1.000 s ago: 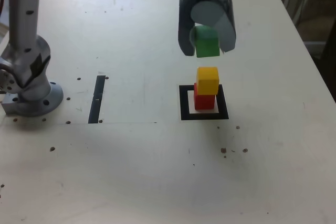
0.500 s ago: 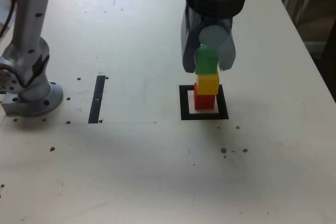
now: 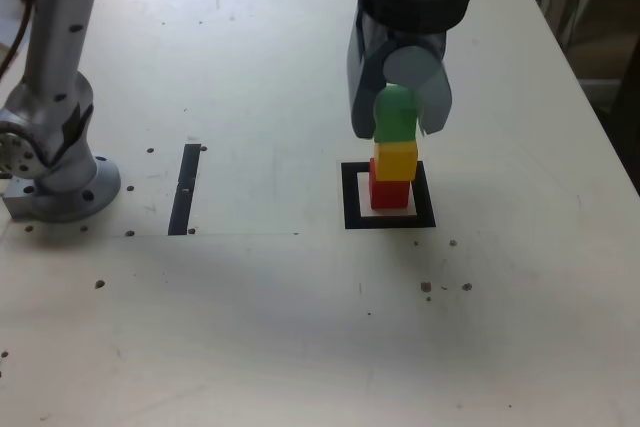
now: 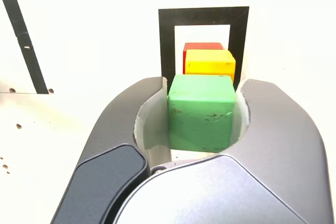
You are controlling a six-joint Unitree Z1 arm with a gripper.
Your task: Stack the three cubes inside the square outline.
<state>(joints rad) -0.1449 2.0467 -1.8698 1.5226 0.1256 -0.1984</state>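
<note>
A red cube [image 3: 389, 193] stands inside the black square outline [image 3: 351, 205], with a yellow cube [image 3: 396, 160] stacked on it. On top of the yellow one rests a green cube [image 3: 394, 117], and my gripper [image 3: 396, 119] is shut on it. In the wrist view the green cube [image 4: 200, 112] fills the space between the grey jaws of the gripper [image 4: 202, 114], with the yellow cube [image 4: 210, 64], a sliver of the red cube [image 4: 201, 47] and the square outline [image 4: 167, 40] beyond it.
A thin black strip [image 3: 185, 189] lies on the pale table [image 3: 250, 327] toward the exterior view's left. The arm's grey base [image 3: 55, 172] stands at the left edge. Small dark holes dot the tabletop.
The gripper came down with the green cube from well above the stack until the cube met the yellow one. Over the last half second it hardly moved.
</note>
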